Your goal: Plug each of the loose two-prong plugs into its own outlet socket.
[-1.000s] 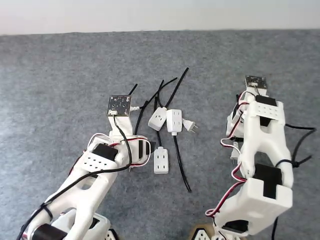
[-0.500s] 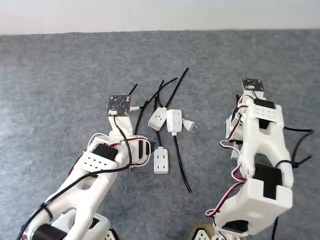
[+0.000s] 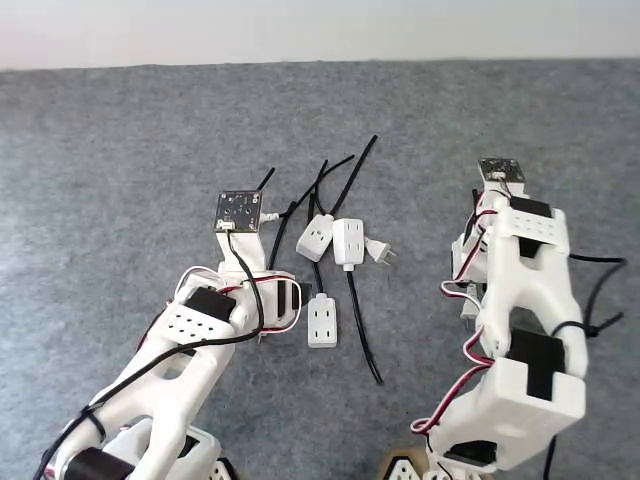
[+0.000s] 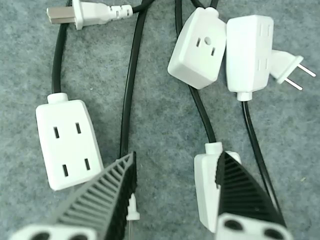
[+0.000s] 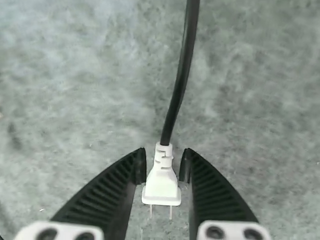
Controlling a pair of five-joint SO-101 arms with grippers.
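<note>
My left gripper (image 4: 175, 172) hangs open over a cluster of white sockets on black cords. A two-outlet block (image 4: 67, 142) lies beside one finger, and another socket (image 4: 206, 187) is partly under the other. Farther off are a cube socket (image 4: 200, 47), a tall block (image 4: 250, 47) and two loose two-prong plugs (image 4: 289, 67) (image 4: 85, 12). From above, the sockets (image 3: 322, 320) (image 3: 347, 240) (image 3: 314, 235) sit just right of the left arm (image 3: 200, 330). My right gripper (image 5: 162, 167) is partly open around a white plug (image 5: 161, 187) whose black cord (image 5: 182, 75) trails away.
Grey carpet (image 3: 110, 160) covers the table, with a pale wall along the far edge. Black cords (image 3: 345, 180) fan out behind the sockets, and one cord (image 3: 362, 345) runs toward the front. The right arm (image 3: 525, 290) stands apart from the cluster, with bare carpet between.
The right arm's wrist has shifted slightly left, toward the middle of the table. The left arm and the sockets have not moved.
</note>
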